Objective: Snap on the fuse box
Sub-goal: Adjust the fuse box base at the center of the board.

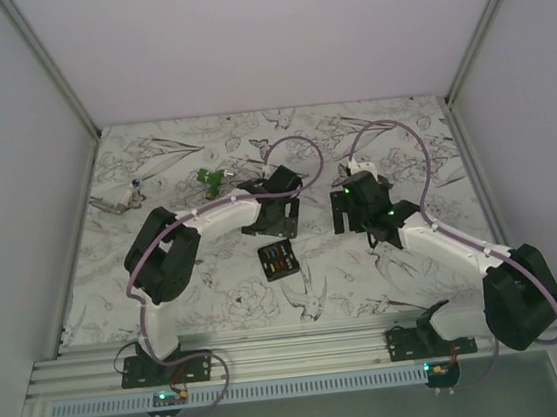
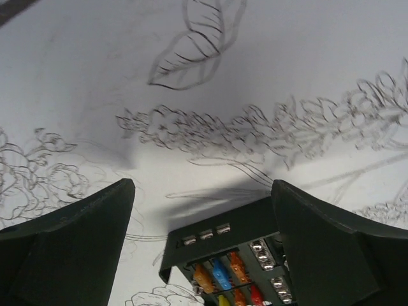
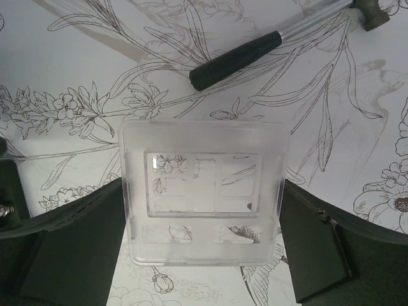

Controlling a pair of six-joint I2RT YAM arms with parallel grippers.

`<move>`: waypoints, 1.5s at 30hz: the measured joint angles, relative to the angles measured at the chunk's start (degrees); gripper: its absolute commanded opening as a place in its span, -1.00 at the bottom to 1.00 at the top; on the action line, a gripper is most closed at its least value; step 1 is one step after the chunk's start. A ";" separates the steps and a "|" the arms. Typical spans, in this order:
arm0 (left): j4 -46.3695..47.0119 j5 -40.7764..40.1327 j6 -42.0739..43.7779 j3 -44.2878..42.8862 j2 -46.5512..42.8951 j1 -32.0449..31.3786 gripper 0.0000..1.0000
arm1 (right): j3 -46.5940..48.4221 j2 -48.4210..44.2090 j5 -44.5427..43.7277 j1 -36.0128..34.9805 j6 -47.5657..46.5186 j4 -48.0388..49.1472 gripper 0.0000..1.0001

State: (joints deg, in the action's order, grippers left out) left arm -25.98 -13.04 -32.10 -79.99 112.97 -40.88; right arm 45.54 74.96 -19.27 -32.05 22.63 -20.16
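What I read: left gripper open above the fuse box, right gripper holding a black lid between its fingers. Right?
Not quite. The lid between the right gripper's fingers is clear plastic, not black; the right wrist view shows it is see-through. The rest stands: the left gripper is open above the fuse box.

A white table cover (image 1: pixel 367 279) is printed with fine grey-black line drawings of flowers, leaves and birds. Near the middle, a black fuse box (image 1: pixel 278 261) shows orange, blue, red and yellow fuses (image 2: pixel 220 275) and silver contacts. A clear lid (image 3: pixel 204 197) lets the print show through. Toward the back, just left of the middle, lies a small green piece (image 1: pixel 211 179). The arms (image 1: pixel 224 215) are white with black joints.
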 measured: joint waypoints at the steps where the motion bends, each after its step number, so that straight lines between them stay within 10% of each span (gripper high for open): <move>1: -0.11 0.26 0.39 -0.02 0.15 -0.55 0.87 | -0.17 -0.35 0.00 0.00 0.00 0.02 0.85; 22: -0.33 5.70 3.54 10.71 -20.17 -9.31 0.99 | -3.65 -8.22 7.96 -0.39 -8.87 3.13 0.75; 35: 2.08 14.03 -2.91 31.76 -39.50 8.11 0.86 | 9.70 7.45 28.17 -11.69 -28.04 3.08 0.65; 45: 8.68 20.02 -8.04 40.00 -40.81 9.46 0.55 | 13.75 13.49 28.11 -14.47 -34.53 0.63 0.66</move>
State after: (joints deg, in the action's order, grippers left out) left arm -17.30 6.98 -40.14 -39.99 72.16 -31.42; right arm 59.29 88.44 8.84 -46.52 -11.90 -19.53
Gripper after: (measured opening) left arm 0.810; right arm 0.916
